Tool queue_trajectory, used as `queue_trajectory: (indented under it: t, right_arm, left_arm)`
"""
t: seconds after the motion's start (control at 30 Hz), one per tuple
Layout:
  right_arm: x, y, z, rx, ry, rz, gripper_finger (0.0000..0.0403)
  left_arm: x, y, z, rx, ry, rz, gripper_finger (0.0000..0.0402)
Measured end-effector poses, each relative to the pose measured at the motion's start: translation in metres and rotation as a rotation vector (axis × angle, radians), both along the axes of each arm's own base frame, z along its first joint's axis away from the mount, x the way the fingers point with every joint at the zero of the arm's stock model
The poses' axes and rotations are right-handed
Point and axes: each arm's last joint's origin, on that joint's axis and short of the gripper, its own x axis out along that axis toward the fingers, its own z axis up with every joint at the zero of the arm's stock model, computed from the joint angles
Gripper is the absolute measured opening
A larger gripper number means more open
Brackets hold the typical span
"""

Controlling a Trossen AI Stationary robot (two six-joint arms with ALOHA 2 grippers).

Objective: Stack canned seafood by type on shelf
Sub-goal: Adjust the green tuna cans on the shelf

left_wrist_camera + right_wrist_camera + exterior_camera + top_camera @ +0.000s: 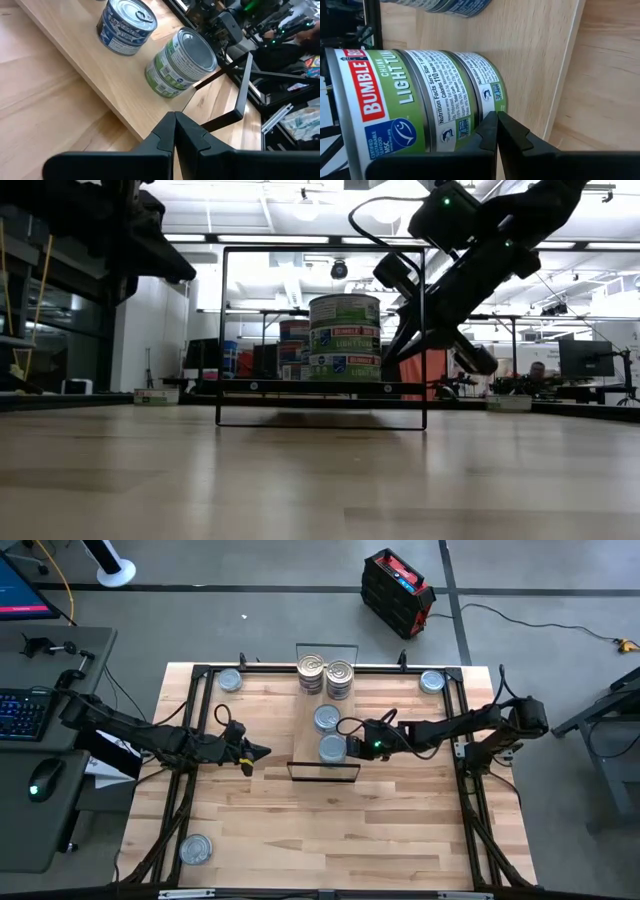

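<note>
1. Shelf (pixel 300 720) set mid-table, long axis running from the far table edge toward the near one, black wire frames (pixel 323 772) at both short ends; broad bare tabletop (pixel 330 830) on the near side.
2. Four stacks of tins on the shelf: two gold-lidded ones (pixel 311 668) at the far end, two pale-topped ones (pixel 327 718) toward the near end.
3. Loose tins at three table corners (pixel 196 849).
4. Right gripper (pixel 352 747) fully closed, empty, just beside the nearest green-labelled stack (pixel 425 100).
5. Left gripper (pixel 262 751) fully closed, empty, left of the shelf, pointing toward it.
</note>
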Motion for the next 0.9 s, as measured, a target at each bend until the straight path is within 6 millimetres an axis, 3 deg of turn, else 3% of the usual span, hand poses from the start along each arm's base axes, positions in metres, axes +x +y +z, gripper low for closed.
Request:
queue_trajectory:
  t: [0.37,0.7,0.9]
  right_arm:
    - [0.001,0.009,0.0,0.009,-0.006,-0.016,0.0]
    - [0.002,0.008,0.002,0.002,-0.03,-0.026,0.0]
    - [0.004,0.008,0.004,-0.006,-0.064,-0.038,0.0]
  left_arm:
    - [0.0,0.0,0.0,0.003,0.004,0.001,0.0]
    - [-0.008,0.004,-0.012,0.112,0.153,0.056,0.0]
    - [0.005,0.002,-0.028,0.145,0.232,0.086,0.0]
